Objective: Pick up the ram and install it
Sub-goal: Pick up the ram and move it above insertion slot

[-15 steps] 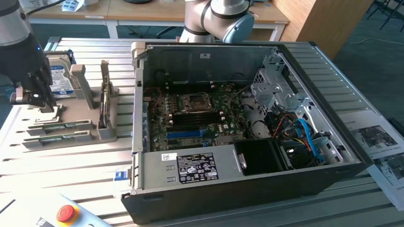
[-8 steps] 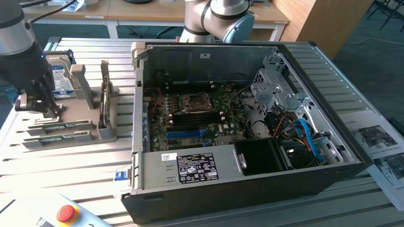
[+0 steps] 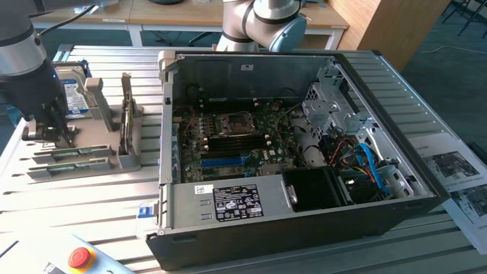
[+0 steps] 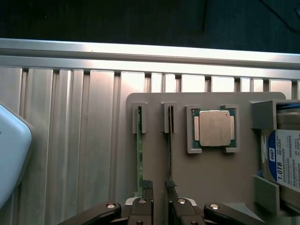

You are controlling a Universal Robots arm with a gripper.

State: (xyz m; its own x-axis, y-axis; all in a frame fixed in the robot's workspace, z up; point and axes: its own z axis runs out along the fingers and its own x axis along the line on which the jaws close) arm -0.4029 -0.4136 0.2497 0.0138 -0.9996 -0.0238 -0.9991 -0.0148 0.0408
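Jaws open, holding nothing, low over the grey holder (image 4: 206, 176), one seemingly atop the ram (image 4: 170, 145) nearest the processor (image 4: 214, 127)

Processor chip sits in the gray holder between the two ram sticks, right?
Not quite. In the wrist view the processor chip sits in the gray holder beside the two ram sticks, between them and the hard drive.

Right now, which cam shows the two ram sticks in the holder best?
Wrist view: it looks down on both along their length, the ram and its twin, standing on edge in the slots of the grey holder. The exterior view shows their green sides from farther off, at a slant.
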